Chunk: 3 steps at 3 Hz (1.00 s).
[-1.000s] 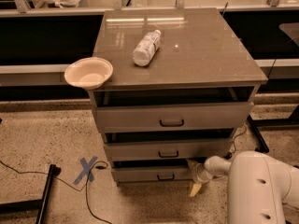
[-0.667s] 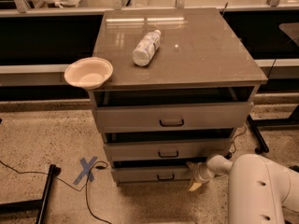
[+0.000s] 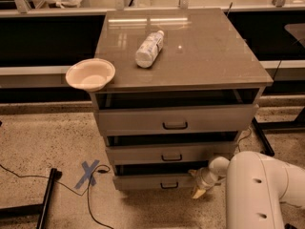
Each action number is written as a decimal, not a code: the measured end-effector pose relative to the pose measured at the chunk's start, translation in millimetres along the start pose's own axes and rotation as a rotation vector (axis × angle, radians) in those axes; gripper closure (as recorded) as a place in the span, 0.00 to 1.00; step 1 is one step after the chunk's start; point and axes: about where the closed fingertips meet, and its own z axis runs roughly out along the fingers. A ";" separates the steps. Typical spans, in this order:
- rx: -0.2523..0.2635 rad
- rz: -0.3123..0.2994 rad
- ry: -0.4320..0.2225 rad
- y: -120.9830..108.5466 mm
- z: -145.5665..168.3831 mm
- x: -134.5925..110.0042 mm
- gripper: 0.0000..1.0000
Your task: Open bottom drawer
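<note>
We're low at the near right corner of the cabinet (image 3: 205,56), and the gripper (image 3: 199,190) hangs there at the end of the white arm (image 3: 259,190), tip angled down and to the left, just above the speckled floor. It sits right by the right end of the bottom drawer (image 3: 143,181). It's partly spread, and it touches the panel. The drawer's front is in its grasp.

Against a second ago, we see a small change. The gripper sits at the same corner, perhaps nudged a hair. The bottom drawer's front has come out slightly towards us, with a wider dark gap above it.

That drawer is the lowest of the three, under the middle drawer (image 3: 143,154) and the top drawer (image 3: 133,120). Its front faces the near side, towards us, and its long axis runs left to right. Its small dark handle (image 3: 169,185) sits at the centre, well left of the gripper. All three fronts stand a little proud of the frame.

Up top, a bottle (image 3: 149,48) lies on its side, cap towards the far right. A bowl (image 3: 90,74) overhangs the near left corner. On the floor to the left there's a blue tape cross (image 3: 88,173).
</note>
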 end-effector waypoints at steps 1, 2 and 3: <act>-0.084 -0.035 -0.087 29.6 -3.9 -14.4 0.29; -0.138 -0.077 -0.195 56.2 -11.9 -27.6 0.29; -0.191 -0.103 -0.258 84.6 -18.9 -34.7 0.27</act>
